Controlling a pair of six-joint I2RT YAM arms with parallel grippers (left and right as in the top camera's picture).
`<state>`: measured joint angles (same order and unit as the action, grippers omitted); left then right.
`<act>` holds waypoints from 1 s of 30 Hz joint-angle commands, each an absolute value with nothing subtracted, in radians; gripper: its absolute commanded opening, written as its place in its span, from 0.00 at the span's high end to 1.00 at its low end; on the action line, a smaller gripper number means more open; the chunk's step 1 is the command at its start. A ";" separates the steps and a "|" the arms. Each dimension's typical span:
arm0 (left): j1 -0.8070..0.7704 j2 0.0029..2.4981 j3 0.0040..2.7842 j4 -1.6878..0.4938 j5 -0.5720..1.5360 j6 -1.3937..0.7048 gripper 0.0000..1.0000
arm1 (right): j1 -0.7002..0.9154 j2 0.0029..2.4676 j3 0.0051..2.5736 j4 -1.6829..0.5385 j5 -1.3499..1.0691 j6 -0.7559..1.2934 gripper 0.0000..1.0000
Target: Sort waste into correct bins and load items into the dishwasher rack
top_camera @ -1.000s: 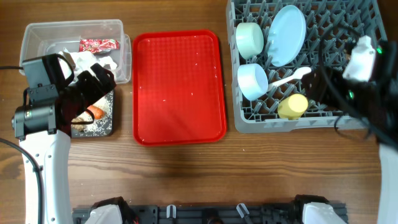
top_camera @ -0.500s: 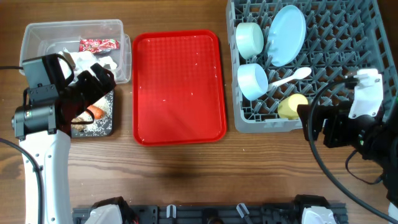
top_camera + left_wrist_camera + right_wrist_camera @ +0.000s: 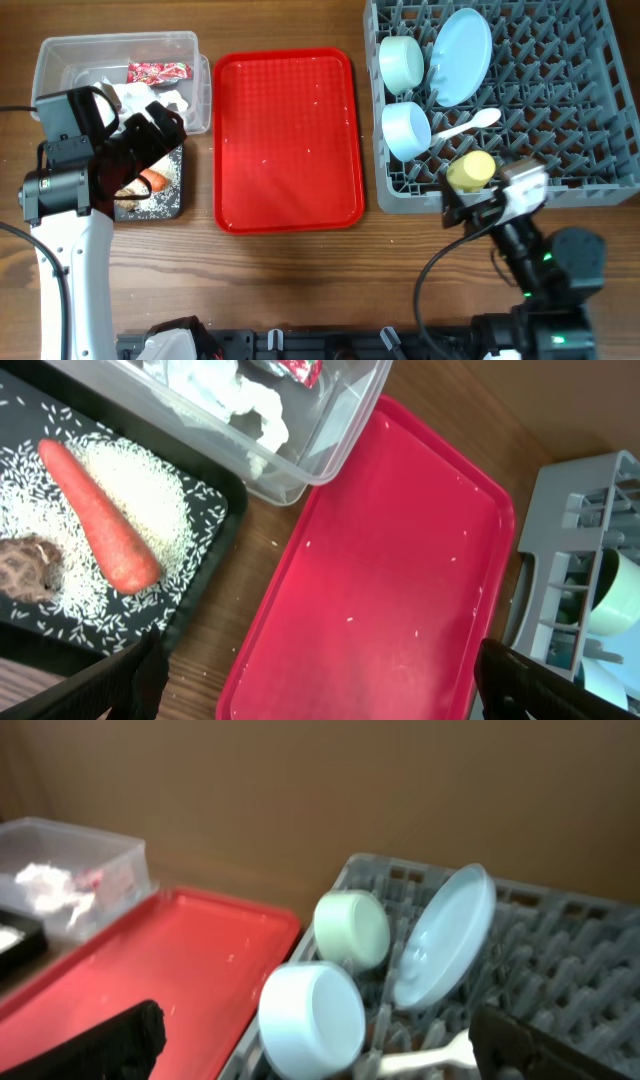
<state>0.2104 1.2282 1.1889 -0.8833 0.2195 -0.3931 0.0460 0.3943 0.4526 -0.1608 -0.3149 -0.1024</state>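
Observation:
The clear tub (image 3: 60,60) holds the red wrapper (image 3: 158,71) and white tissue (image 3: 140,97). The black tray (image 3: 168,208) holds the carrot (image 3: 100,520), rice (image 3: 130,485) and brown lump (image 3: 25,565). The grey rack (image 3: 560,150) holds the blue plate (image 3: 462,55), two bowls (image 3: 402,62) (image 3: 406,130), the white spoon (image 3: 465,125) and the yellow cup (image 3: 470,170). My left gripper (image 3: 320,685) is open and empty, above the black tray's right edge. My right gripper (image 3: 320,1045) is open and empty, above the rack's front edge (image 3: 470,205).
The flat red serving tray (image 3: 290,140) lies between the bins and the rack, with a few stray rice grains on it. Bare wooden table runs along the front. The right wrist view looks over the rack toward the tub (image 3: 70,870).
My right arm has moved slightly left and toward the table front, to above the rack's front edge. The left arm has not moved.

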 commanded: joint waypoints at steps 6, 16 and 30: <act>0.207 1.220 1.196 -0.881 0.231 -0.370 0.00 | 0.107 0.161 0.085 0.132 -0.254 -0.112 0.00; 0.207 1.220 1.196 -0.881 0.231 -0.370 0.00 | 0.105 0.003 0.005 0.022 -0.236 -0.157 0.00; 0.207 1.220 1.196 -0.880 0.231 -0.371 0.00 | 0.105 0.005 0.005 0.021 -0.236 -0.157 0.00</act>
